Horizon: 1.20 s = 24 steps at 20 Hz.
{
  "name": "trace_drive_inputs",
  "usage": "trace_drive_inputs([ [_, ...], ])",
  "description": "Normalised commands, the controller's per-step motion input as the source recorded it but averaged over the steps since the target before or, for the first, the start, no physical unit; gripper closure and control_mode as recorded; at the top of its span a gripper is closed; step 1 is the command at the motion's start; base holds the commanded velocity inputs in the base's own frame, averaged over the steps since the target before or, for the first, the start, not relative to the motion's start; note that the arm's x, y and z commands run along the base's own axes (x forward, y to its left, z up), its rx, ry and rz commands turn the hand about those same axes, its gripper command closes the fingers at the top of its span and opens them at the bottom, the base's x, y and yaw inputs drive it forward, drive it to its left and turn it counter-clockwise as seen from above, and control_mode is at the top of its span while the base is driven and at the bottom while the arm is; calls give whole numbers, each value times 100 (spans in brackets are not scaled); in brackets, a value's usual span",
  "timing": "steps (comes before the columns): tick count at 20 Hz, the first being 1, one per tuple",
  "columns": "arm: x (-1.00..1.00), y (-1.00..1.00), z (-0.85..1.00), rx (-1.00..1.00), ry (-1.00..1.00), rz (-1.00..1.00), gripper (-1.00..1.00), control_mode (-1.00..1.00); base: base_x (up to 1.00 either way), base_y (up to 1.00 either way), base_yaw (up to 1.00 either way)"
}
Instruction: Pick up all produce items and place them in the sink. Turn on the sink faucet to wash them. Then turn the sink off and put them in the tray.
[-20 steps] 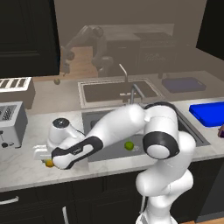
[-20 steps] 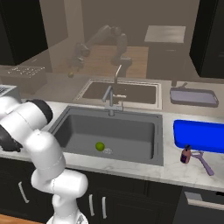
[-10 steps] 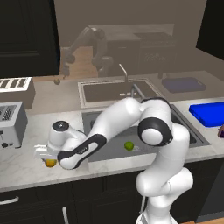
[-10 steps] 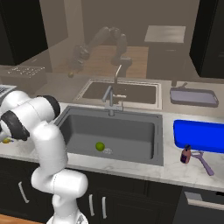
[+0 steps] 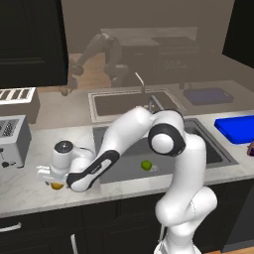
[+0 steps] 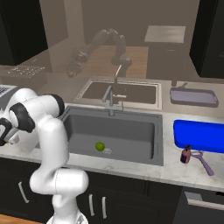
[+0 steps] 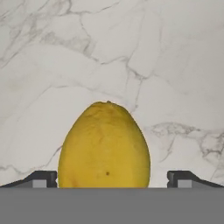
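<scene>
The yellow produce item, a lemon [image 7: 105,146], lies on the pale marble counter left of the sink [image 5: 213,154]. My gripper [image 7: 112,179] is open and reaches down over the lemon [image 5: 57,186], one fingertip on each side with gaps to the fruit. The green produce item, a lime [image 5: 146,164], rests on the sink floor [image 6: 131,131] near the drain, and it also shows in the right base view [image 6: 100,146]. The sink faucet [image 6: 109,98] stands at the basin's back edge. Right of the sink sits the blue tray [image 6: 199,135], which holds nothing.
A toaster [image 5: 12,141] stands on the counter to the left of my hand. A small purple utensil [image 6: 194,155] lies in front of the tray. My arm stretches across the sink's left front corner. The counter's front edge is close to the lemon.
My hand has sunk lower over the lemon at the left of the counter and the elbow has swung forward. The jaws stayed open. The lime has not moved.
</scene>
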Motion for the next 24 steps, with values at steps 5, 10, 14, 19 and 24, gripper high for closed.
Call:
trace_drive_inputs([
  [5,13,30,-21,0,9,-7,100,-100,0,0,0],
  [10,11,9,-4,0,3,-7,100,-100,0,0,0],
  [14,0,-1,6,0,0,-6,100,-100,0,0,0],
  [19,-13,-18,52,0,0,-6,100,-100,0,0,0],
  [24,-29,-49,73,0,0,-1,100,-100,0,0,0],
])
